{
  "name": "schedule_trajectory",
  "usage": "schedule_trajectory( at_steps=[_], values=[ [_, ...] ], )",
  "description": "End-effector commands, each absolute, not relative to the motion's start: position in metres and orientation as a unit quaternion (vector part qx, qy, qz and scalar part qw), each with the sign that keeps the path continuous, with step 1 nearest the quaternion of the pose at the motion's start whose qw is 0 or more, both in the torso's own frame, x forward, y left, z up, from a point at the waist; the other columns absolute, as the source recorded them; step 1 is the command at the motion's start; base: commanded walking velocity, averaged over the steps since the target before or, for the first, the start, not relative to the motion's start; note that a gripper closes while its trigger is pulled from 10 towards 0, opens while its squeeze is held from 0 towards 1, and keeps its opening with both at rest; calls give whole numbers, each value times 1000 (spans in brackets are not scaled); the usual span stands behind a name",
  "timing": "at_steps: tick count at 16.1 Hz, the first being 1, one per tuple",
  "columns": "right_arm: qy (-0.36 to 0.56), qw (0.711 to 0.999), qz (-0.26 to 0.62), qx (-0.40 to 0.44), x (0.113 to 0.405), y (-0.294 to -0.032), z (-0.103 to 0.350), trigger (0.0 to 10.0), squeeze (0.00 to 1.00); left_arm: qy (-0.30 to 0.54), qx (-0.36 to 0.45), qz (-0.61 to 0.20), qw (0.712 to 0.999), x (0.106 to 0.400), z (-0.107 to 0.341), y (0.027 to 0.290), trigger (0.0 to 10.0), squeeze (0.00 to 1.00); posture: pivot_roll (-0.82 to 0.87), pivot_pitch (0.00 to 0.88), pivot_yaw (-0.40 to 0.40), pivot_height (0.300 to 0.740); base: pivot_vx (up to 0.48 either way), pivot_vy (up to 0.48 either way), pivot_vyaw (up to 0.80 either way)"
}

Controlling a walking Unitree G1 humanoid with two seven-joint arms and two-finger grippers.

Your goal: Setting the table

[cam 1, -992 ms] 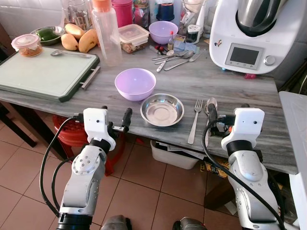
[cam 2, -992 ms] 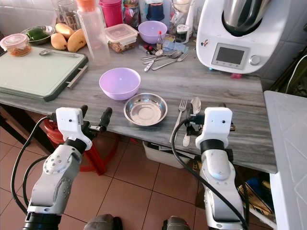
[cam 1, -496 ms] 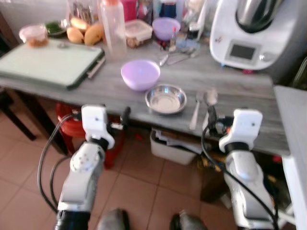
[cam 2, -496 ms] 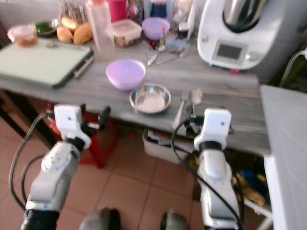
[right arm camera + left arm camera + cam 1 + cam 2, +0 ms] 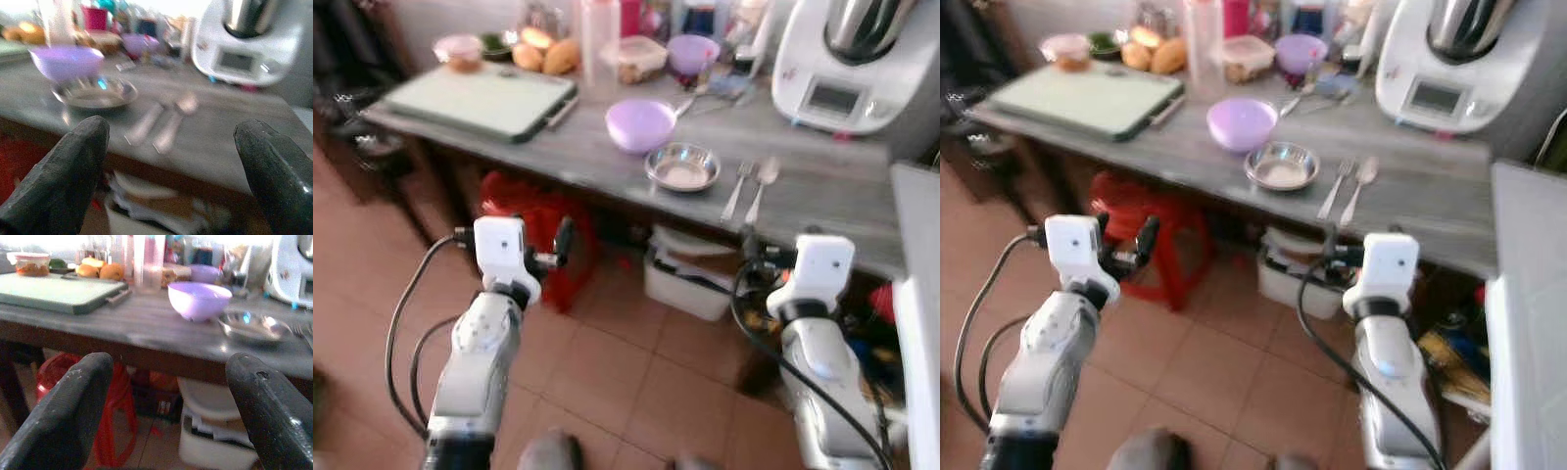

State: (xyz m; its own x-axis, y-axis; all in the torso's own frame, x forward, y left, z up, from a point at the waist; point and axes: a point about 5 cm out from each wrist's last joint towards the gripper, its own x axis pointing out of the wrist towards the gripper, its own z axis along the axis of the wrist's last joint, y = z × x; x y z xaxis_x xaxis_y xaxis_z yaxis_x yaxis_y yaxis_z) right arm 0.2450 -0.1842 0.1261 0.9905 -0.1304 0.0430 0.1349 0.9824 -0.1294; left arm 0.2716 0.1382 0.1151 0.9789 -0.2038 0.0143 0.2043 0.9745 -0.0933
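Your left end effector (image 5: 161, 416) and right end effector (image 5: 171, 186) both hang wide apart and empty, short of the edge of the grey surface (image 5: 803, 186). Ahead of the right one lie the fork (image 5: 1336, 188) and spoon (image 5: 1355, 186), just beside the steel bowl (image 5: 1282, 165). The purple bowl (image 5: 199, 299) sits ahead of your left one, with a red stool (image 5: 540, 220) under the surface.

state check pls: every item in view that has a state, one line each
left gripper: open, empty, short of the table edge
right gripper: open, empty
purple bowl: upright, looks empty
steel dish: upright beside the bowl
fork: flat on the table
spoon: flat beside the fork
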Motion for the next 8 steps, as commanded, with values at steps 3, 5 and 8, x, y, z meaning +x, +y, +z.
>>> schedule_trajectory(
  at_steps=[3,5,8],
  values=[
    [-29,990,-122,-71,230,-191,111,10000,0,-7,-30,-93,995,268,109,146,10000,0,-34,0,14,740,-82,0,0],
    [-18,994,-96,-48,223,-188,110,10000,0,-15,-37,-83,996,264,103,155,10000,0,-36,0,9,740,0,0,0],
    [-26,993,-99,-54,224,-189,113,10000,0,-11,-37,-104,994,257,100,142,10000,0,-47,0,11,740,0,0,0]
  ],
)
